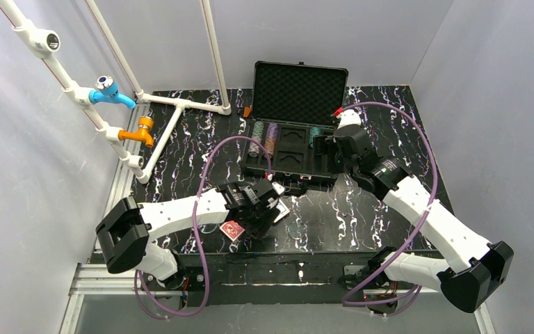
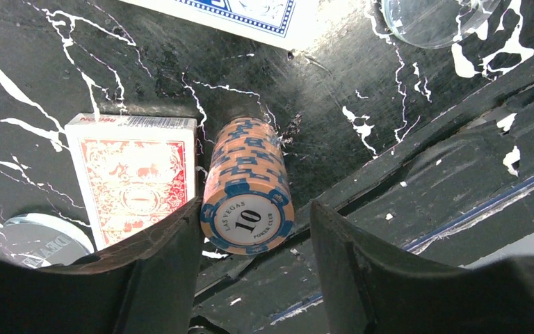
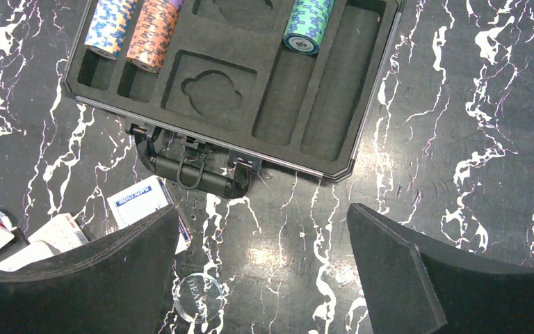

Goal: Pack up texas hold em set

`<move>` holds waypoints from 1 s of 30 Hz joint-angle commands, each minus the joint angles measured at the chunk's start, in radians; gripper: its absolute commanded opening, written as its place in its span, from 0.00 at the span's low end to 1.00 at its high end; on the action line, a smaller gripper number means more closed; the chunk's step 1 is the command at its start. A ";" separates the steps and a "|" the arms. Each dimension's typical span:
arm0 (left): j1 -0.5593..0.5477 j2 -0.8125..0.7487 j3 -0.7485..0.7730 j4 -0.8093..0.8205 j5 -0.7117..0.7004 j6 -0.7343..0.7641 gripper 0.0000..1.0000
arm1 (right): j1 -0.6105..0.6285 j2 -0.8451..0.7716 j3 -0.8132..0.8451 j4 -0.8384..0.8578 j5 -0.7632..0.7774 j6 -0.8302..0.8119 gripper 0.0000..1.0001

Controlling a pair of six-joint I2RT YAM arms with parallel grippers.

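Note:
The black case (image 1: pixel 299 80) of the texas hold em set lies open at the back, foam lid up. Its tray (image 3: pixel 215 52) holds three chip stacks: blue-orange (image 3: pixel 111 28), orange-purple (image 3: pixel 153 35) and green (image 3: pixel 308 24). My left gripper (image 2: pixel 257 209) is low near the table's front edge, jaws astride an orange-and-blue chip stack (image 2: pixel 247 184) standing upright. The left finger (image 2: pixel 174 243) touches it; the right finger (image 2: pixel 341 243) stands apart. The red-backed deck (image 2: pixel 135 174) lies just left. My right gripper (image 3: pixel 261 278) hangs open and empty over the case's front edge.
The blue-backed deck (image 3: pixel 142 202) lies in front of the case handle (image 3: pixel 195 170). A clear dealer button (image 3: pixel 200 296) rests on the black marbled table; a second clear disc (image 2: pixel 38 240) sits by the red deck. A white pipe frame (image 1: pixel 174 104) stands at the back left.

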 commanded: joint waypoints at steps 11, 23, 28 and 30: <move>-0.010 0.031 -0.002 0.026 -0.036 -0.007 0.38 | 0.005 -0.048 -0.028 0.031 -0.007 -0.022 0.98; -0.010 0.002 0.094 -0.054 0.004 0.059 0.00 | 0.005 -0.095 -0.055 0.039 -0.033 -0.042 0.98; 0.012 -0.019 0.182 -0.133 -0.009 0.133 0.00 | 0.005 -0.131 -0.097 0.083 -0.078 -0.062 0.98; 0.040 -0.024 0.214 -0.150 0.001 0.157 0.00 | 0.005 -0.141 -0.110 0.103 -0.096 -0.072 0.98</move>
